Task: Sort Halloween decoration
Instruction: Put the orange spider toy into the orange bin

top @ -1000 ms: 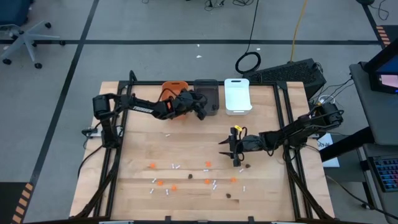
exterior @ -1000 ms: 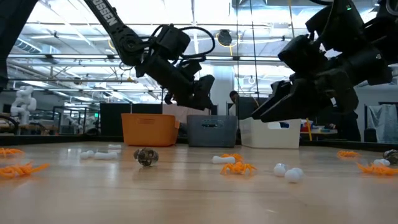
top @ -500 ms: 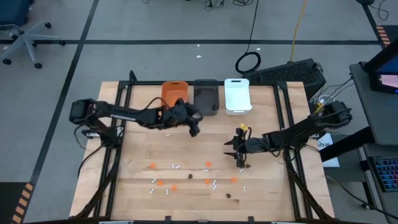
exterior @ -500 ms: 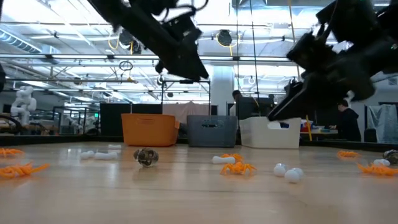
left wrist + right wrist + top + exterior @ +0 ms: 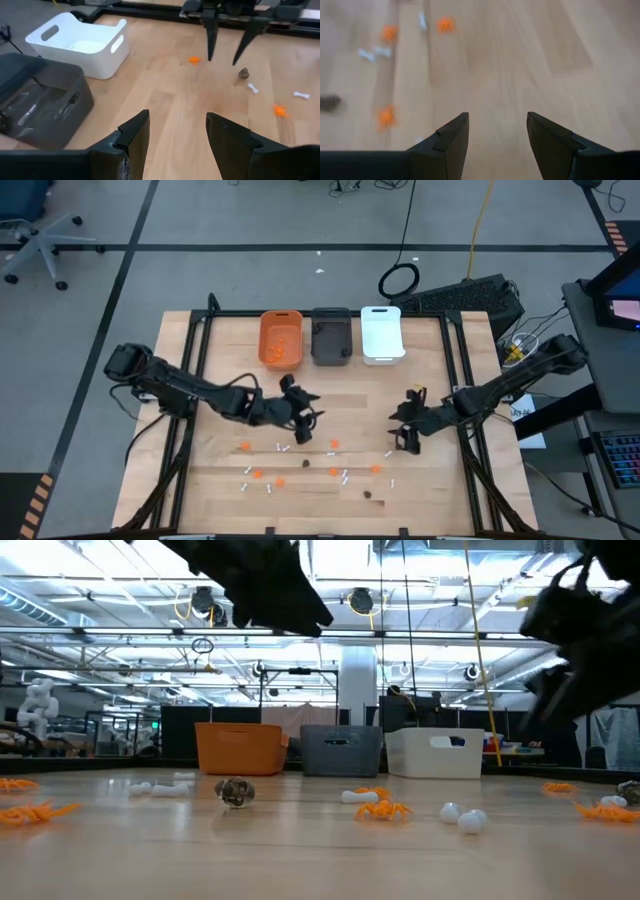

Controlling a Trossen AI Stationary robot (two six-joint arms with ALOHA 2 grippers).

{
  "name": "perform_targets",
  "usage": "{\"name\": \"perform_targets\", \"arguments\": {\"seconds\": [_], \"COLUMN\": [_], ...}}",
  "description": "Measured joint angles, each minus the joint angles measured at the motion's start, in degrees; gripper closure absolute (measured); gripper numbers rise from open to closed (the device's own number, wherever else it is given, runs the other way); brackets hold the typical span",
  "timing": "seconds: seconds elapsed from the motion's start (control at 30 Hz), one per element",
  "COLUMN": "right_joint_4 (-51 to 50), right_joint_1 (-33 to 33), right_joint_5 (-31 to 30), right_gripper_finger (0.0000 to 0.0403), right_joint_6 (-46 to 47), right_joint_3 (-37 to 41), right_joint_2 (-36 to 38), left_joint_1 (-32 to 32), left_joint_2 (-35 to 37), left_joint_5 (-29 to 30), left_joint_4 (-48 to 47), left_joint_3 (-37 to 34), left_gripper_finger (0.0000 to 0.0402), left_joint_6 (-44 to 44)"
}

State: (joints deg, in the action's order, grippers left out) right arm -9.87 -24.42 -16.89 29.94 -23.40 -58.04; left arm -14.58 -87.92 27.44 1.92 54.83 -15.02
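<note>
Halloween decoration pieces lie scattered on the near half of the wooden table [image 5: 220, 510]: orange blobs [image 5: 333, 444], small white sticks [image 5: 280, 448] and a dark lump [image 5: 368, 493]. My left gripper [image 5: 306, 426] hovers open over the table's middle, just beyond the scattered pieces, with nothing between its fingers [image 5: 135, 135]. My right gripper [image 5: 404, 438] hovers open right of centre, above bare wood, empty as well [image 5: 497, 135]. From the left wrist view I see a dark lump [image 5: 243, 73] and an orange blob [image 5: 194, 60] lying near the right gripper [image 5: 222, 47].
Three bins stand in a row at the far edge: orange [image 5: 281, 338], dark grey [image 5: 331, 335] and white [image 5: 381, 333]. Black frame rails [image 5: 195, 370] run along the table's sides. Bare wood lies between the bins and the scattered pieces.
My left gripper has swung away from the orange and dark grey bins toward the near edge, out over the table's middle, and has risen. My right gripper has pulled back toward the right edge and rolled. Both stay open and empty.
</note>
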Motion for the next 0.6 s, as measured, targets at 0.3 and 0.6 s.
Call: {"name": "perform_targets", "arguments": {"seconds": [0.3, 0.6], "right_joint_4": [-17.6, -21.9], "right_joint_1": [-2.0, -1.8], "right_joint_5": [-2.9, -7.4], "right_gripper_finger": [0.025, 0.027], "right_joint_6": [12.3, 19.1], "right_joint_3": [0.0, 0.0], "right_joint_2": [1.7, 0.1], "left_joint_1": [-5.7, -7.3], "left_joint_2": [-0.4, -0.4], "left_joint_5": [4.2, 4.8], "left_joint_4": [0.6, 0.4], "left_joint_3": [-0.1, -0.1], "left_gripper_finger": [0.0207, 0.0207], "left_joint_6": [-1.7, -3.8]}}
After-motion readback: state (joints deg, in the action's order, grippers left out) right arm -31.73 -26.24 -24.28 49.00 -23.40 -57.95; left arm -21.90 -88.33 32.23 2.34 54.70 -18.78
